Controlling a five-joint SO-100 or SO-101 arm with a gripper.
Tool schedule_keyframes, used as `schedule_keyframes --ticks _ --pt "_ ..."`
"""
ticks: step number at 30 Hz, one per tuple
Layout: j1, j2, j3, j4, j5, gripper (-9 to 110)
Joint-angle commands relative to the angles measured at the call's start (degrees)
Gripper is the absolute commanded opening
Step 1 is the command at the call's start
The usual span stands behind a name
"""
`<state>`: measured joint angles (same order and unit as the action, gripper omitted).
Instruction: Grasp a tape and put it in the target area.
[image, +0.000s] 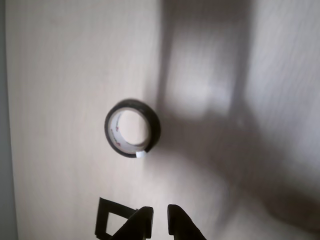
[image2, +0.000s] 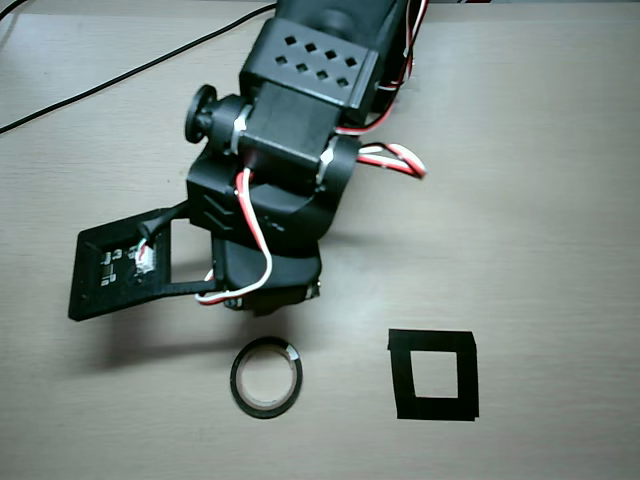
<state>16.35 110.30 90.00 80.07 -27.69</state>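
The tape (image2: 267, 376) lies flat on the tan table (image2: 560, 200), low and left of centre in the overhead view, nothing touching it; in the wrist view it sits mid-frame, white mark at its lower edge. The target area (image2: 434, 374) is to its right in the overhead view, well apart, its middle bare. Above the ring hangs the black arm (image2: 290, 150). In the wrist view the gripper (image: 159, 220) pokes up from the bottom edge, fingers close together with a narrow gap, gripping nothing.
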Motion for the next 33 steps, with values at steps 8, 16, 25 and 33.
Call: schedule_keyframes --ticks 8,16,25,33 --pt "0.44 2.46 0.18 -0.70 -0.62 3" --pt "0.00 2.46 0.88 -1.23 -0.62 3" --pt "-0.79 2.46 2.11 -1.58 -1.14 7" --pt "-4.66 0.62 10.63 -9.84 -8.35 10"
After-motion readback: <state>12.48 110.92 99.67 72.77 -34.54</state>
